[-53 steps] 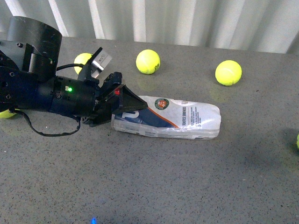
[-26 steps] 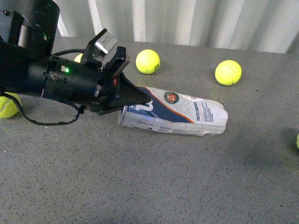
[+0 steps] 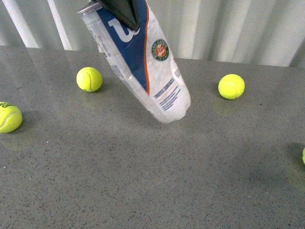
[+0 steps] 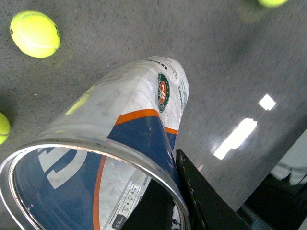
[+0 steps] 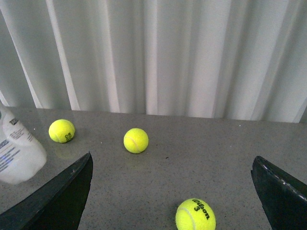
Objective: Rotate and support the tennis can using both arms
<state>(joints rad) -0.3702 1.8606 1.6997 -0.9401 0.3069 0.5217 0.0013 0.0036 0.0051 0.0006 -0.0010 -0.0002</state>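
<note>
**Looks like a lab test bay**

A grey speckled counter (image 3: 143, 191) fills the scene, glossy enough to show bright patches of reflected light (image 4: 237, 139). Behind it a plain white pleated curtain (image 5: 168, 57) screens off the whole background. Tennis balls (image 3: 89, 79) lie scattered well apart across the top, like a staged trial setup.

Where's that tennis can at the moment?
In the front view the tennis can hangs tilted, rim end up in the left gripper at the top edge, closed end down near the grey table, between one tennis ball and another.
</note>
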